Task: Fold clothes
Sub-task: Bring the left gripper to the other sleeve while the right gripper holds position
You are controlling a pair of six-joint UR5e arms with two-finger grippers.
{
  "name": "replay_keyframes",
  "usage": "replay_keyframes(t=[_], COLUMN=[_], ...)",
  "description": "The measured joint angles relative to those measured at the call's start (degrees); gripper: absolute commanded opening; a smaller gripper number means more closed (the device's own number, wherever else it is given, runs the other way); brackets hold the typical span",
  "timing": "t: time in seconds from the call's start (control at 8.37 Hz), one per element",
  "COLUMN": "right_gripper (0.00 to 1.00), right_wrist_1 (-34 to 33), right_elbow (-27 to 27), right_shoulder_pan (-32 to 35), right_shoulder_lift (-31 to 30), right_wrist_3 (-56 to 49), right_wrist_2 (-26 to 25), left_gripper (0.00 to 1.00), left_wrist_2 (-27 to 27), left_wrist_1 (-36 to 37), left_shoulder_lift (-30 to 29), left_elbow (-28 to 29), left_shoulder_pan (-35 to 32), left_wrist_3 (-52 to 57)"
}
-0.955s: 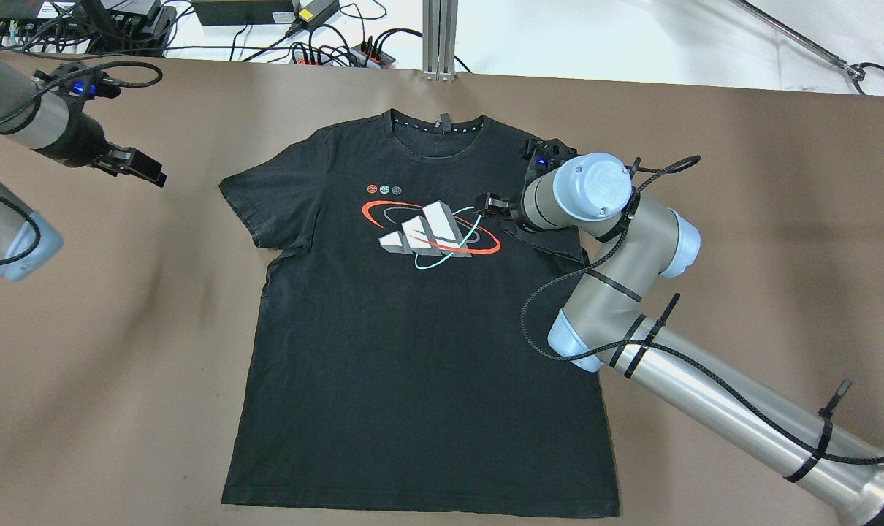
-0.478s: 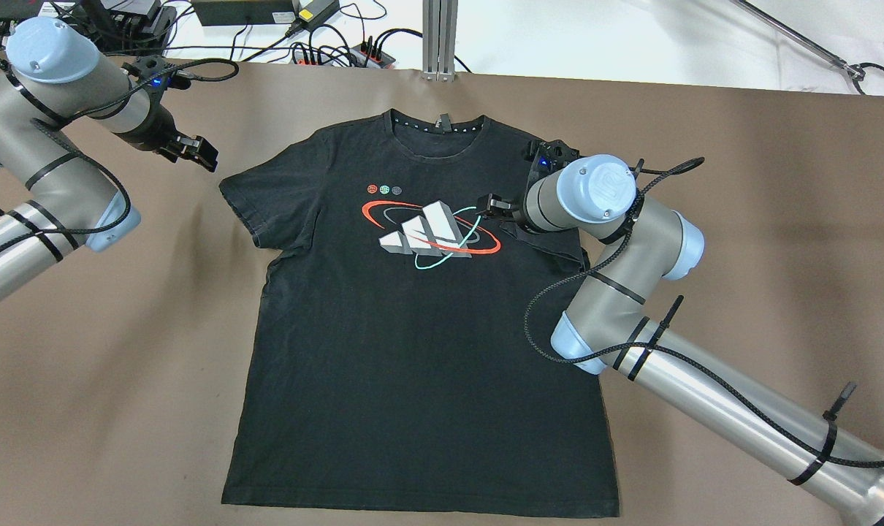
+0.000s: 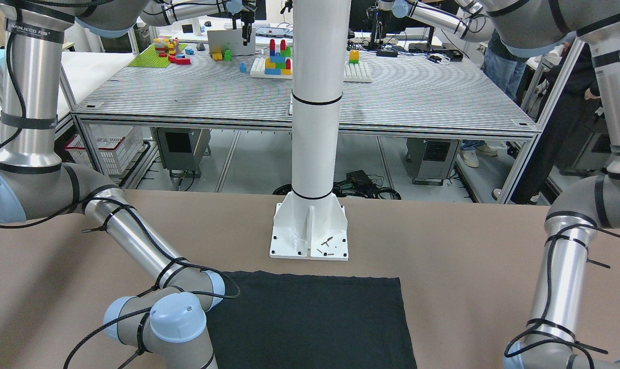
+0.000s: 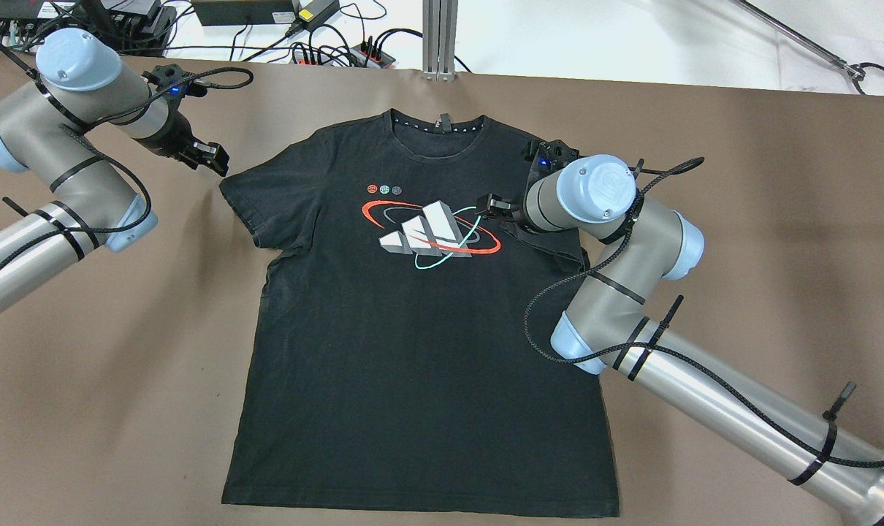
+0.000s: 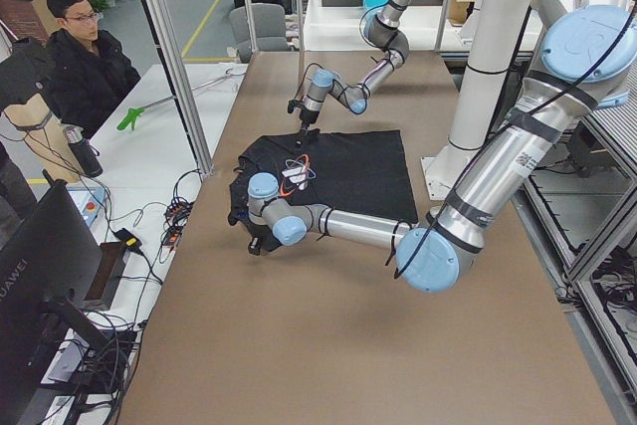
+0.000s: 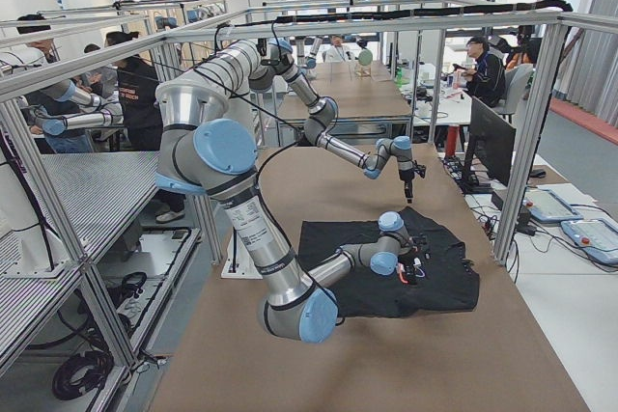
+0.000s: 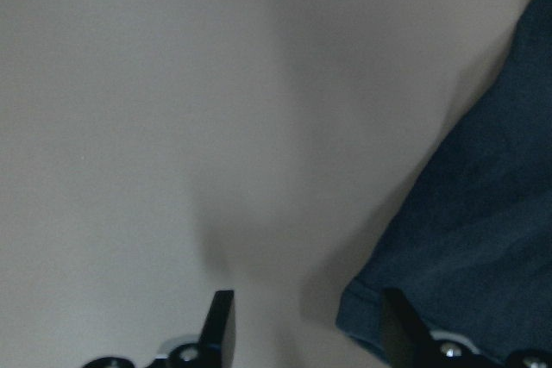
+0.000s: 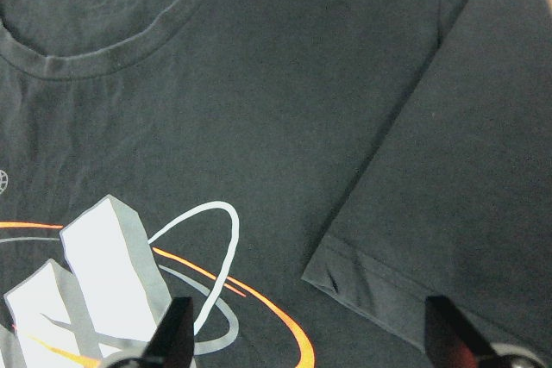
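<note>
Lying face up on the brown bench (image 4: 778, 183), the black T-shirt (image 4: 413, 351) runs lengthwise from a hem nearest the robot to a collar on the far side. It is spread flat except for its right sleeve (image 8: 448, 213), which lies turned in over the chest beside the printed logo (image 4: 427, 234).

The left gripper (image 4: 215, 161) sits at the outer corner of the left sleeve (image 4: 256, 197), which is laid out flat. The garment lies to that gripper's inboard side, toward the middle of the bench. In the left wrist view its jaws stand apart, with the sleeve's hemmed corner just inside one finger and bare bench under the rest of the gap, so nothing is held.

The right gripper (image 4: 486, 206) hovers over the folded right sleeve, spread wide with the sleeve's hem in the gap below, gripping nothing.

Judging by the layout, the left arm is nearer the one sleeve not yet folded. Its next move appears to turn on closing on that corner and carrying it inward across the shirt's long axis. A slight shift toward the fabric may give a fuller bite.
</note>
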Motion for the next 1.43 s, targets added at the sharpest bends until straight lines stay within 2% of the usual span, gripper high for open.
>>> replay_keyframes(t=[0.36, 0.6, 0.72, 0.84, 1.19, 1.43], right_gripper=[0.94, 0.94, 0.94, 0.94, 0.94, 0.94], right_wrist_1=[0.0, 0.1, 0.1, 0.1, 0.1, 0.1], right_elbow=[0.0, 0.0, 0.0, 0.0, 0.0, 0.0], right_shoulder_pan=[0.0, -0.1, -0.1, -0.1, 0.0, 0.0], right_shoulder_lift=[0.0, 0.0, -0.1, -0.1, -0.3, -0.3], right_wrist_3=[-0.1, -0.1, -0.1, -0.1, -0.2, -0.2], right_wrist_2=[0.0, 0.0, 0.0, 0.0, 0.0, 0.0], left_gripper=[0.41, 0.29, 0.1, 0.0, 0.0, 0.0], left_wrist_2=[-0.2, -0.8, -1.1, -1.5, -2.3, -3.9], left_wrist_1=[-3.1, -5.6, -6.0, -6.2, -6.2, -5.9], left_shoulder_lift=[-0.2, -0.3, -0.4, -0.6, -0.7, -0.8], left_elbow=[2.4, 4.3, 4.6, 4.7, 4.5, 1.9], left_shoulder_pan=[1.3, 1.4, 1.4, 1.4, 1.4, 1.0], left_wrist_3=[-0.8, -0.9, -0.9, -0.9, -0.5, -1.2])
